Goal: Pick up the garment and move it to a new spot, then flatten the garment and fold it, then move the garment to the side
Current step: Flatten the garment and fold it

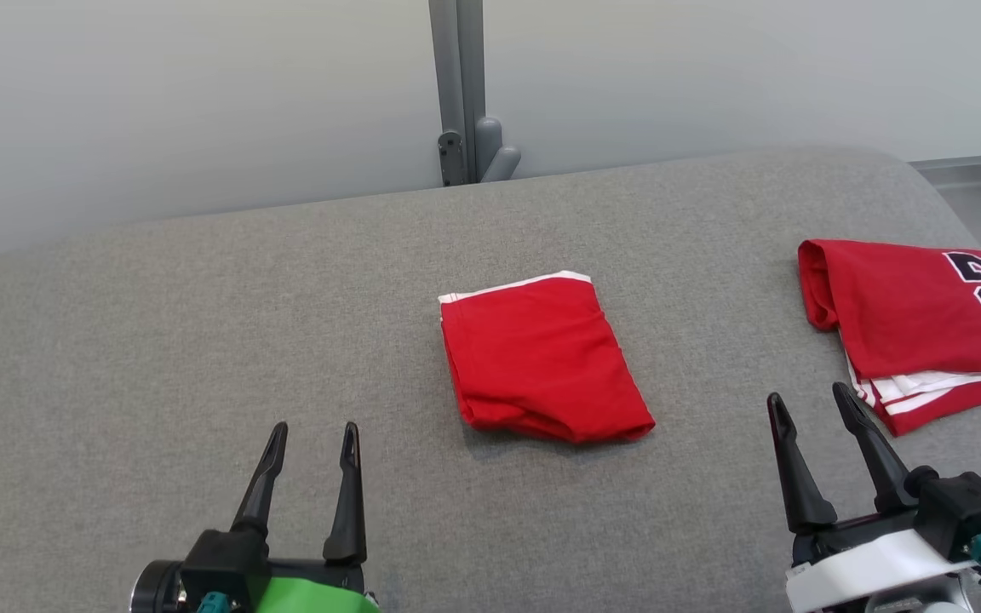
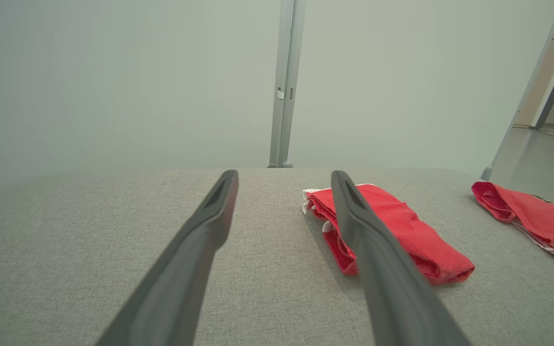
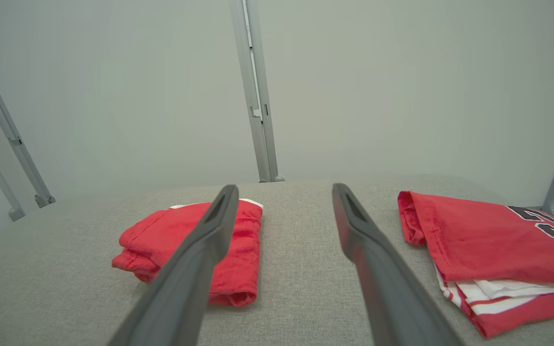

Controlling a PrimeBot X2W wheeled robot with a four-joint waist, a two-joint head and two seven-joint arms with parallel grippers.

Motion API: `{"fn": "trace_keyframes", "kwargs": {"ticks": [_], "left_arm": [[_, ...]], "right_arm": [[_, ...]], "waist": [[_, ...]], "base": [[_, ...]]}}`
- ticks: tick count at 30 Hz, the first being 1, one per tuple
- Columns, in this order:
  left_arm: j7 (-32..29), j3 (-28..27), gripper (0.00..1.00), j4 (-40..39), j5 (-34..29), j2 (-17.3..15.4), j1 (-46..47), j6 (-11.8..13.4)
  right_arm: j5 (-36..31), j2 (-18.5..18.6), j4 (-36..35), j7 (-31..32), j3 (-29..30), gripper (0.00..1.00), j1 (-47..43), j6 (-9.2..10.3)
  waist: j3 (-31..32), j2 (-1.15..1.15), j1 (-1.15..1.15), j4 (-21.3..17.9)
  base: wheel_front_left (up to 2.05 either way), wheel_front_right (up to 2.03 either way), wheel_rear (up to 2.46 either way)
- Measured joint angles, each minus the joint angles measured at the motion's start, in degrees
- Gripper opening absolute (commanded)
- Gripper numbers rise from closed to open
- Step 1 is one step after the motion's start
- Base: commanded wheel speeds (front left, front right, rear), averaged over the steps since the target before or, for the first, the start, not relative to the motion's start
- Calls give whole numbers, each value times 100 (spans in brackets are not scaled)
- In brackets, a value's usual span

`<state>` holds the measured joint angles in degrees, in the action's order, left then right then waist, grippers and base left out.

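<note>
A red garment [image 1: 542,358] with a white hem lies folded into a small rectangle at the middle of the grey padded table [image 1: 201,340]. It also shows as the red garment [image 2: 402,230] in the left wrist view and the red garment [image 3: 238,240] in the right wrist view. My left gripper [image 1: 313,434] hovers open near the front left, well short of it, with nothing between its fingers. At the front right my right gripper [image 1: 810,400] stands open and empty, between the garment and the jersey.
A folded red jersey [image 1: 925,323] with black numbers and white trim lies at the table's right edge, just beyond my right gripper; the jersey [image 3: 488,245] shows close by. A grey post [image 1: 461,94] rises behind the table against a pale wall.
</note>
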<state>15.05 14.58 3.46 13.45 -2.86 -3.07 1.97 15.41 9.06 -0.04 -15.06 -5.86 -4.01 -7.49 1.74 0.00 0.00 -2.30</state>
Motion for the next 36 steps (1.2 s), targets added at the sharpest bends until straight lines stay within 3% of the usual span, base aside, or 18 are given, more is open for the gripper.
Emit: {"fn": "trace_keyframes", "kwargs": {"ticks": [10, 36], "left_arm": [[0, -179, 100, -85, -292, 0, -419, -71], [0, -190, 100, 59, -293, 0, -591, -69]], "right_arm": [[-202, -4, -43, 0, 144, 100, -416, 0], [-192, 16, 152, 0, -69, 100, -469, 0]], "waist": [[250, 0, 0, 101], [259, 0, 0, 241]], "base": [[0, 0, 0], [0, 0, 0]]}}
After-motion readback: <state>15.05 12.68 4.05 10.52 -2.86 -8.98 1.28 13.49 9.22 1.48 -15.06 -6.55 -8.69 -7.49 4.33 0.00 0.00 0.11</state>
